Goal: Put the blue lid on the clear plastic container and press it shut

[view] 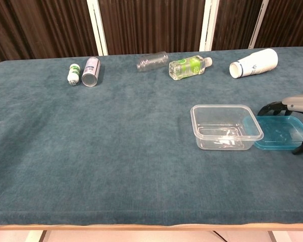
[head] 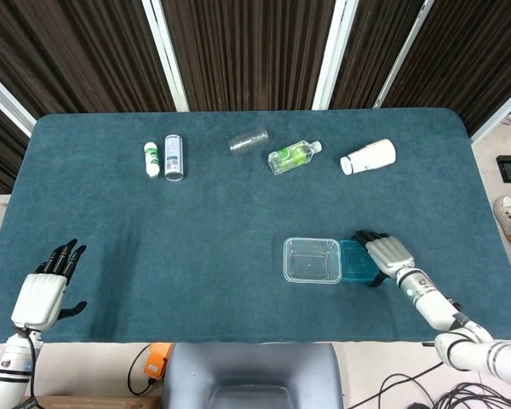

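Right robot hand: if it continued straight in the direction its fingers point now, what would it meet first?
The right robot hand already reaches over the blue lid, so the lid comes first. Straight beyond it stands the clear plastic container. How high the fingers are above the lid is unclear.

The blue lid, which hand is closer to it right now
Right. The right hand hangs over the blue lid, fingers around its far side. The left hand is far off at the table's opposite near corner, open.
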Controlling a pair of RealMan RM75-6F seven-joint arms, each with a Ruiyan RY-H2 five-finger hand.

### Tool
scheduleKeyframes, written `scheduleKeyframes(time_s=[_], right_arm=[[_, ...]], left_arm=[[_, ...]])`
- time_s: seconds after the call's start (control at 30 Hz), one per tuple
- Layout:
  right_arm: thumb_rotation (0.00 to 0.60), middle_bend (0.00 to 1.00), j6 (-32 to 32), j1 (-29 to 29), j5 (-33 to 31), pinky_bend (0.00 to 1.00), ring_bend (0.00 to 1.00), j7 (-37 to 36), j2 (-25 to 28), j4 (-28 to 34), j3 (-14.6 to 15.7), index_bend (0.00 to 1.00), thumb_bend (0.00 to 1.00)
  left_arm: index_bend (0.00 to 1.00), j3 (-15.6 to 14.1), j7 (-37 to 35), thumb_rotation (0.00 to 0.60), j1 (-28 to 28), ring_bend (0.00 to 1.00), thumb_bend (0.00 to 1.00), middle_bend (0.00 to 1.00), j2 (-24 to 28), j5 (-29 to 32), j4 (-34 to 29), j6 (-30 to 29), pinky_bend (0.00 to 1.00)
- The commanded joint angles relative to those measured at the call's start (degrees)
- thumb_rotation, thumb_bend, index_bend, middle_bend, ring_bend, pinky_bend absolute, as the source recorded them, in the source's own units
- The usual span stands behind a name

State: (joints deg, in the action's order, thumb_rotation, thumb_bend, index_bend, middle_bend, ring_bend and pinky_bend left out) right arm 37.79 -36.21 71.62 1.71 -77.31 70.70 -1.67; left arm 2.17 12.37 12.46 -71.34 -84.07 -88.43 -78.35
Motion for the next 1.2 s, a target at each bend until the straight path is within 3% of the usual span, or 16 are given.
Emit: scheduleKeyframes(time_s=[0.03,0.57,0.77,1.2], right_arm=[[0.600,0.44,2.44,1.21,1.22,0.49,0.50,-1.24,1.22,0.84,0.01,0.41,0.20],[0.600,0.45,18.06,8.87,6.53,0.50,0.52,-2.65,10.83,15.42,0.36,0.40,0.24],[0.600,0.45,22.14,9.62,11.35,0.50,0.52,-2.83,11.37,19.60,0.58,0.40,0.24],[0.600,0.45,18.46,5.83,7.32,0.50,0.52,4.99,6.00,23.62,-2.44,0.37,0.24]], left_arm=[[0.09,0.01,-0.01,0.600,0.01,0.09,0.42,0.00,0.02,0.05,0.00,0.02,0.33],[0.08,-0.16,0.40,0.600,0.11,0.09,0.42,0.00,-0.05,-0.03,-0.22,0.26,0.34],[0.09,-0.12,0.38,0.600,0.18,0.09,0.42,0.00,0.08,0.28,-0.36,0.55,0.34],[0.09,-0.55,-0.09,0.600,0.33,0.10,0.42,0.00,0.17,-0.66,-0.20,0.59,0.34]])
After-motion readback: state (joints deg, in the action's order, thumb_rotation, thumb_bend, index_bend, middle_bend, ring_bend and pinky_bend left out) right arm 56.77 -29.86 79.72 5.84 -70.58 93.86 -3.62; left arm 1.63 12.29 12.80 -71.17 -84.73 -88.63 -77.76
